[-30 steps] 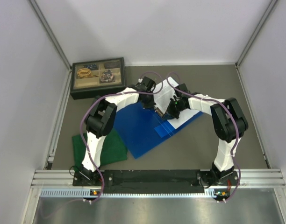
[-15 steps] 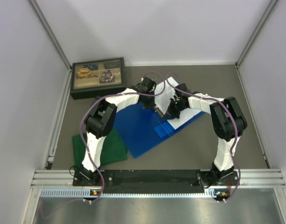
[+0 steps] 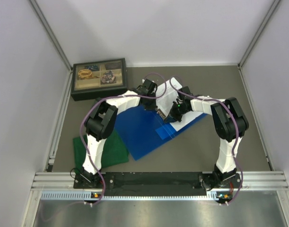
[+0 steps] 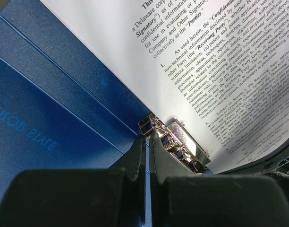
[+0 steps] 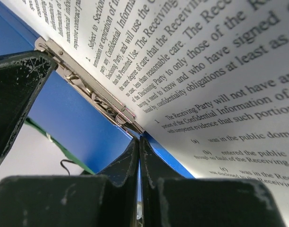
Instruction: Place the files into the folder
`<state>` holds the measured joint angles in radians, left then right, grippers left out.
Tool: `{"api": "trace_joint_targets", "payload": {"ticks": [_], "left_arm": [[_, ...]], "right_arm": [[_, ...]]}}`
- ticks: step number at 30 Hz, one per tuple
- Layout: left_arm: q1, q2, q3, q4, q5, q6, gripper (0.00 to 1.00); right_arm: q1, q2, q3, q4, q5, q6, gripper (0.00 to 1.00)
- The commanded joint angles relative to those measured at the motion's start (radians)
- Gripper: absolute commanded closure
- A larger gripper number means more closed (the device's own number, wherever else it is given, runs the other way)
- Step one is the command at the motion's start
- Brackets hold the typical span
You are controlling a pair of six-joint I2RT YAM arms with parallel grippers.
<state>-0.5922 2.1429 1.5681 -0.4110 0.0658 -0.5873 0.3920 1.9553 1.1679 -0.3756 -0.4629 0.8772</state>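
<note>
At centre frame, I saw left gripper (image 4: 147,142) and right gripper (image 5: 138,142) pinched shut beside the glossy blue folder (image 3: 140,130)'s metal clip (image 4: 180,142), thin printed files (image 4: 206,56) just beyond.

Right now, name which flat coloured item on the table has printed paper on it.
The blue ring binder, open mid-table, with printed sheets on its far side; the green folded cloth at the near left carries none.
</note>
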Motion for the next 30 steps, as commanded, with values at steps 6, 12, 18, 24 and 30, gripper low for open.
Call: {"api": "trace_joint_targets", "payload": {"ticks": [6, 12, 18, 24, 30], "left_arm": [[-0.023, 0.035, -0.079, -0.183, -0.027, 0.033, 1.00], [-0.014, 0.025, 0.016, -0.236, -0.029, 0.095, 1.00], [0.009, -0.024, 0.119, -0.285, 0.023, 0.156, 0.75], [0.057, -0.164, 0.124, -0.296, 0.210, 0.141, 0.52], [0.178, -0.516, -0.147, -0.252, 0.276, 0.098, 0.46]], "right_arm": [[-0.024, -0.042, -0.002, 0.055, 0.049, -0.029, 0.80], [-0.025, -0.099, 0.027, 0.030, -0.003, -0.072, 0.74], [-0.005, -0.257, 0.001, 0.021, -0.074, -0.225, 0.55], [0.214, -0.504, -0.055, -0.083, 0.218, -0.558, 0.19], [0.556, -0.602, -0.229, 0.047, 0.590, -0.662, 0.07]]}}
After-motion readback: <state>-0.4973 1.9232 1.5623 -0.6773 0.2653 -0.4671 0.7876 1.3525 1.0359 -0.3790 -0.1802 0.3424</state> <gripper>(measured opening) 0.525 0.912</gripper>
